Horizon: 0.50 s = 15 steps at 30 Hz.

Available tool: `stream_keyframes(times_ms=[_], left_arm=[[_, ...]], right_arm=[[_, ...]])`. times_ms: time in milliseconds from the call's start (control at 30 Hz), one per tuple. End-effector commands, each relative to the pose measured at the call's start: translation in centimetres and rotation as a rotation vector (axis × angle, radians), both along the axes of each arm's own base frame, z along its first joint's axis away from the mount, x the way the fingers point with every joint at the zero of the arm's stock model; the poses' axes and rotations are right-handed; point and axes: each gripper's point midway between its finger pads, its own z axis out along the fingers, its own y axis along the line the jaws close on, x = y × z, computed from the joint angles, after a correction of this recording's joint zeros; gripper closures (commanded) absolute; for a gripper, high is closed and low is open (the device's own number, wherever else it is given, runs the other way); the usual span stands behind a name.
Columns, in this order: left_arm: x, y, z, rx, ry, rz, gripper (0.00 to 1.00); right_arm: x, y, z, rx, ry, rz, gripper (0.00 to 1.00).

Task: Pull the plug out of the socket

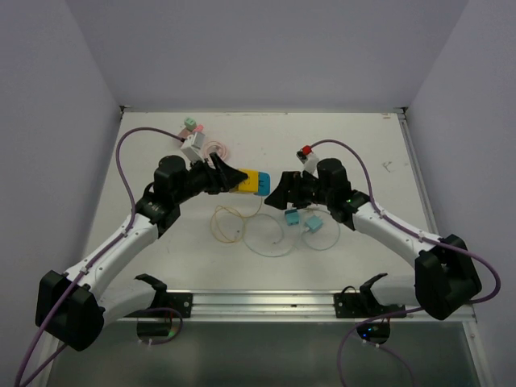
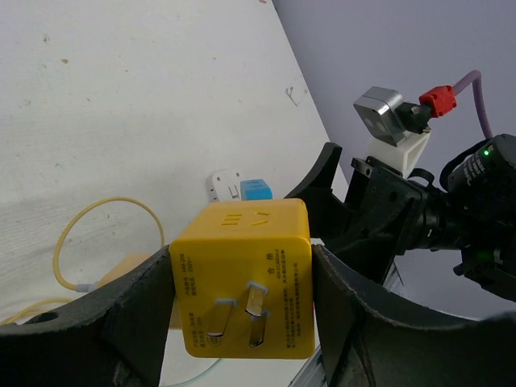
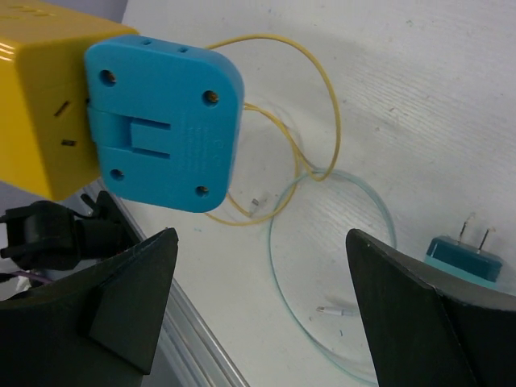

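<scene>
We saw the white table (image 1: 161, 153) under both arms. The left gripper (image 1: 228, 178) was clenched on the yellow socket cube (image 2: 242, 274), holding it above the table with its prongs toward the wrist camera. The right gripper (image 3: 258, 298) was released, jaws wide, just short of the blue plug (image 3: 161, 121) and not touching it. The plug sat seated in the cube's far face. A teal charger (image 3: 463, 256) and a yellow cable (image 3: 326, 105) lay on the table below.

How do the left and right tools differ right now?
The left tool is clamped on the yellow socket cube; the right tool stands open and holds nothing. The left tool touches its object; the right tool faces the blue plug without touching it. Both point at the same plugged assembly.
</scene>
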Motion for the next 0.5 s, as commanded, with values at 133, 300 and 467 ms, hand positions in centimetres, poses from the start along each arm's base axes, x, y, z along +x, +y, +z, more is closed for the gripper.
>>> stream_keyframes(times_ms=[133, 300, 467], left_arm=[[1.3, 0.7, 4.6, -0.091, -0.055, 0.092, 1.0], [1.1, 0.8, 4.9, -0.122, -0.043, 0.104, 1.0], [1.1, 1.1, 4.9, -0.153, -0.011, 0.139, 1.0]], right_arm=[[-0.5, 1.9, 5.4, 0.198, -0.087, 0.093, 0.11], [0.6, 1.8, 6.5, 0.299, -0.033, 0.053, 0.12], [0.9, 2.0, 7.6, 0.347, -0.04, 0.059, 0.12]])
